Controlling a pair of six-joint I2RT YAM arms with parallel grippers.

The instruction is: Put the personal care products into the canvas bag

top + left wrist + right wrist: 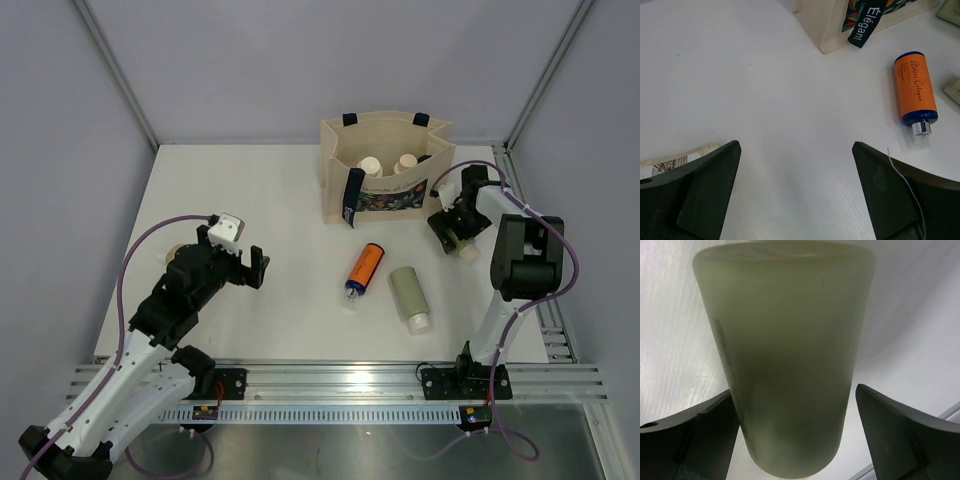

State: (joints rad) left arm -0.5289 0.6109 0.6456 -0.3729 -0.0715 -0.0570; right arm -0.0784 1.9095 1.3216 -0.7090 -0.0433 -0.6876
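Observation:
The canvas bag [385,190] stands upright at the back, with two cream bottles [371,165] inside it. The orange bottle [365,268] and a sage-green bottle [410,296] lie on the table in front of the bag. My right gripper [452,228] is right of the bag, open, its jaws on either side of the second sage-green bottle [785,340]; a gap shows at the right finger [900,435]. My left gripper [245,268] is open and empty over bare table. The orange bottle [916,90] lies ahead of it to the right. The silver bottle is not clearly seen.
A pale, partly shiny object [675,157] peeks out behind my left finger; it shows under the left arm [174,252]. The bag's navy strap [865,22] hangs over its front. A metal rail [340,385] runs along the near edge. Grey walls enclose the table.

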